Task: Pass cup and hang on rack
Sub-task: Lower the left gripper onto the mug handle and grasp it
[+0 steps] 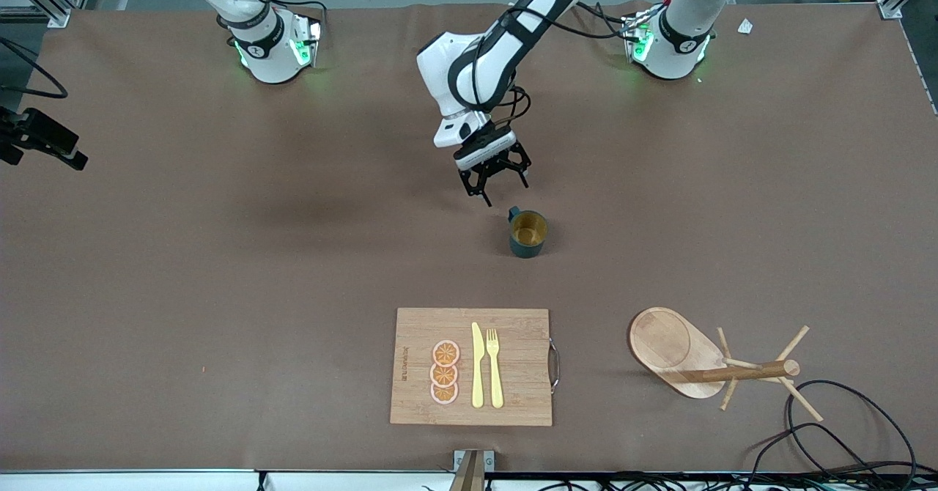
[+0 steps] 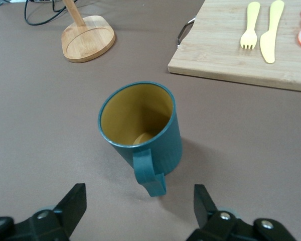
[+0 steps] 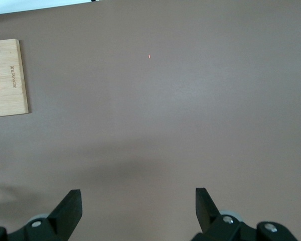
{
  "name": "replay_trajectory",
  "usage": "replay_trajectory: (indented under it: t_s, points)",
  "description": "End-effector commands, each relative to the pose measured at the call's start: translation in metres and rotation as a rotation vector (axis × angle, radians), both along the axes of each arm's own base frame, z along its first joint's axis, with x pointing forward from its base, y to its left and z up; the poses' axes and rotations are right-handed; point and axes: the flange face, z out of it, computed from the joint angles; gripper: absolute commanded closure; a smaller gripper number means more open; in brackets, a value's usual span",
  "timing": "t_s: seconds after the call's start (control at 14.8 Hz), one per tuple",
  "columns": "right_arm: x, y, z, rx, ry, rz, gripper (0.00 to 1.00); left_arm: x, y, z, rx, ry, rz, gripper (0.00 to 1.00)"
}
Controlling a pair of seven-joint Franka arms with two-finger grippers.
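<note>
The dark teal cup (image 1: 527, 233) stands upright on the brown table, its tan-yellow inside showing. Its small handle (image 2: 150, 175) points toward my left gripper (image 1: 506, 190). That gripper hangs low beside the cup, on the robots' side of it, and is open. In the left wrist view the handle lies between the two fingertips (image 2: 78, 196) without touching either. The wooden rack (image 1: 678, 352) stands nearer the front camera, toward the left arm's end. My right gripper (image 3: 138, 198) is open over bare table with nothing between its fingers; it is partly out of the front view.
A wooden cutting board (image 1: 473, 366) with a yellow knife, a yellow fork and orange slices lies near the front edge, nearer the camera than the cup. Black cables (image 1: 843, 418) curl beside the rack's pegs. My black right gripper (image 1: 37, 139) sits at the right arm's end.
</note>
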Motion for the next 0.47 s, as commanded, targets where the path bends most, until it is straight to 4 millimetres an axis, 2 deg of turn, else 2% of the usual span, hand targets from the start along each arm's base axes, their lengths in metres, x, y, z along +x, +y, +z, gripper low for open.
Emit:
replay_trajectory:
  t_s: [0.0,0.14,0.41]
  points:
    - [-0.005,-0.007,0.006,-0.015,-0.004,0.014,0.0,-0.002,0.0,-0.008,0.022,-0.035,-0.028,0.11]
    - [-0.005,-0.01,0.007,-0.019,-0.006,0.061,0.0,-0.002,0.002,-0.019,0.026,-0.037,-0.016,0.14]
    - [-0.005,-0.007,0.006,-0.019,-0.004,0.065,0.0,-0.004,0.002,-0.028,-0.055,-0.112,0.071,0.19]
